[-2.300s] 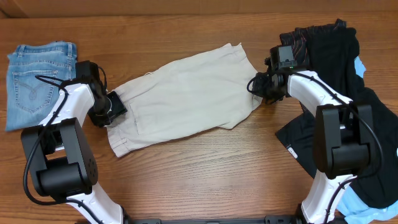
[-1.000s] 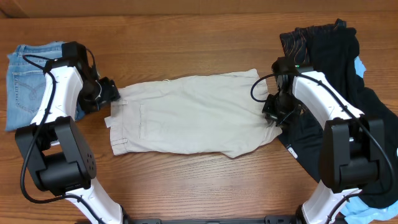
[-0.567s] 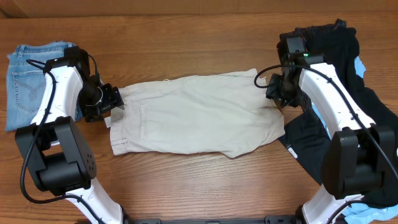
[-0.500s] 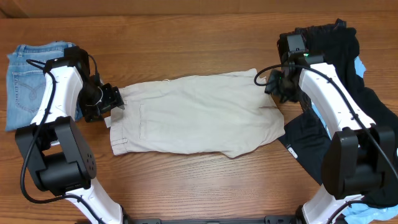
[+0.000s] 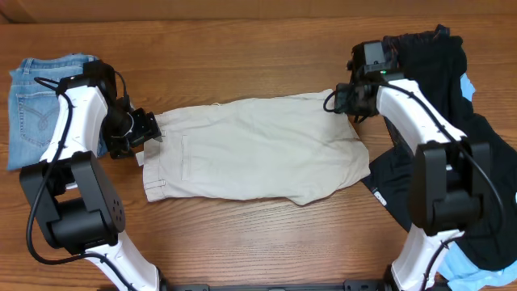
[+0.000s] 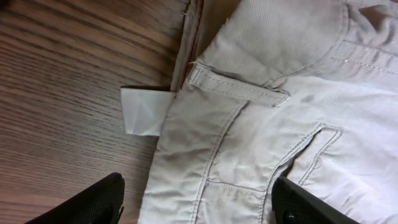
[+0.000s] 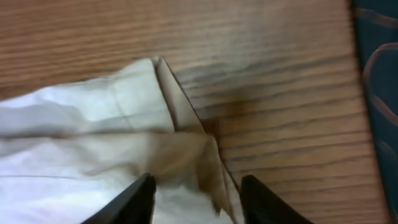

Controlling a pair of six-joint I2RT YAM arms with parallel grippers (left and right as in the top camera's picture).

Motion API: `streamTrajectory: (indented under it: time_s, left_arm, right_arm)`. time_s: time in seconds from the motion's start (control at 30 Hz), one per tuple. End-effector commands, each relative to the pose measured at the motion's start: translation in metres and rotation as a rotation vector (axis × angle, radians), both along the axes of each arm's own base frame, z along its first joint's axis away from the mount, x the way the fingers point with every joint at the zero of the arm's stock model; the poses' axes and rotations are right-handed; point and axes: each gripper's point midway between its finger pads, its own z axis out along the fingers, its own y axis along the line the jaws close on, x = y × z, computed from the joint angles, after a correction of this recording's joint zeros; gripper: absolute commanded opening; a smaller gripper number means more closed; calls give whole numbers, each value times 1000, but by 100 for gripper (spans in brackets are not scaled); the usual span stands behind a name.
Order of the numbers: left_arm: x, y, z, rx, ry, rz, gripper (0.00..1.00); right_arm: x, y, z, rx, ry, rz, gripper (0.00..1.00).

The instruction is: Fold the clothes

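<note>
Beige cotton shorts lie flat on the wooden table, just beside the folded blue jeans, on the side toward the pile of dark garments. The waistband end lies nearest the jeans and the leg hems lie farthest from them. The shorts are already folded in half lengthwise.

**Gripper positions**
- The left gripper sits between the jeans and the waistband, at the upper waistband corner. Its fingers stand wide apart, one over bare wood and one over cloth. They grasp nothing.
- The right gripper sits at the hem corner farthest from the jeans. Its fingers stand apart above the cloth, and no fabric is pinched between them.

**Probable reason for this arrangement**
With one gripper at each end of the far edge, the garment is stretched lengthwise and laid out. Both sets of fingers are released, which suggests that the spreading step is complete. The grippers are also placed so that they can take two corners of the same edge for a fold. This is a judgement only.

**Condition of the shorts**
- The fabric is a fine ribbed weave, cream in tone, with shallow wrinkles toward the end away from the jeans.
- A belt loop and a stitched slit pocket face upward.
- A white label projects from the waistband onto the wood, toward the jeans.
- At the far hem, one layer is turned over in a small triangular flap. This flap may need smoothing before further folding.
</note>
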Motion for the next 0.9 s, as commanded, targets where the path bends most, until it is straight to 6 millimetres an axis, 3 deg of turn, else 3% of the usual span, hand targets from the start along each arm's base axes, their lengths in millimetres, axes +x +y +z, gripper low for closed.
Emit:
streamTrajectory:
  time_s: [0.0,0.07,0.2,0.23,0.3,0.53,0.63,0.8,0.87]
  left_arm:
    - [6,1,2,-9,-19,-14,79]
    - [7,1,2,-8,-22,-14,79]
    - [7,1,2,-8,-23,-14,79]
    - [7,1,2,-8,-23,-14,79]
    - [7,1,2,-8,-23,-14,79]
    - [7,1,2,-8,-23,-14,79]
    - [7,1,2,-8,-23,-14,79]
    - [7,1,2,-8,-22,-14,79]
    - [7,1,2,-8,-22,-14,79]
  right_arm:
    - [9,5,0,10,-26,20,34]
    - [15,5,2,10,-52,30,26]
    - [17,13,4,37,-66,88,22]
    - [17,13,4,37,-64,88,28]
    - [16,13,4,36,-62,88,50]
    - [15,14,-2,41,-47,90,48]
    - [11,25,-14,94,-17,138,47]
    - [14,27,-15,104,-26,141,26]
    - [16,27,-12,104,-31,141,4]
